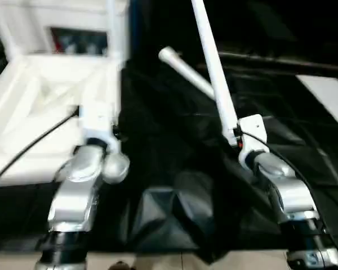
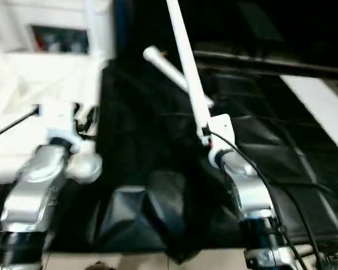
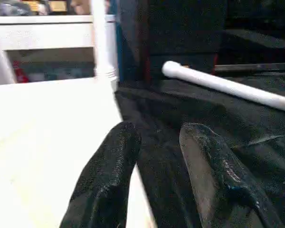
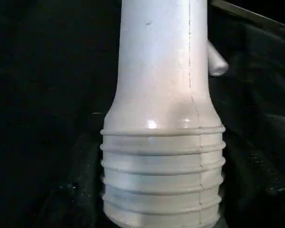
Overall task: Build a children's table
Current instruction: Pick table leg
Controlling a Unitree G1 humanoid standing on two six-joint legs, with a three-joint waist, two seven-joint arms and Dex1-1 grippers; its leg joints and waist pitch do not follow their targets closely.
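The white plastic tabletop [image 1: 39, 112] of the children's table lay on the robot's left, partly on a black cloth [image 1: 174, 169] that covered the working surface, its raised rim running along the cloth's edge; one white leg [image 3: 100, 38] stood upright at its far right corner, seated in the corner socket, in front of a white glass-fronted cabinet [image 3: 42, 33] behind; the left tool [image 3: 156, 161] hung over the tabletop's right edge where white plastic met black cloth, its two black fingers [image 3: 109, 175] apart with an empty gap between them, holding nothing; a black cable [image 1: 28, 149] trailed from the left wrist across the tabletop; the right tool [image 1: 236, 138] was clamped on the thick end of a second white leg [image 1: 214, 62], which rose steeply up and away from the robot, leaning slightly to its left; in the right wrist view the ribbed, threaded end of that held leg [image 4: 164, 156] sat just before the camera, its shaft narrowing above the ribs; a third white leg [image 1: 183, 70] lay loose on the cloth beyond the held one, passing behind it, its rounded end pointing toward the tabletop; a pale board [image 1: 327, 98] lay at the far right of the cloth.
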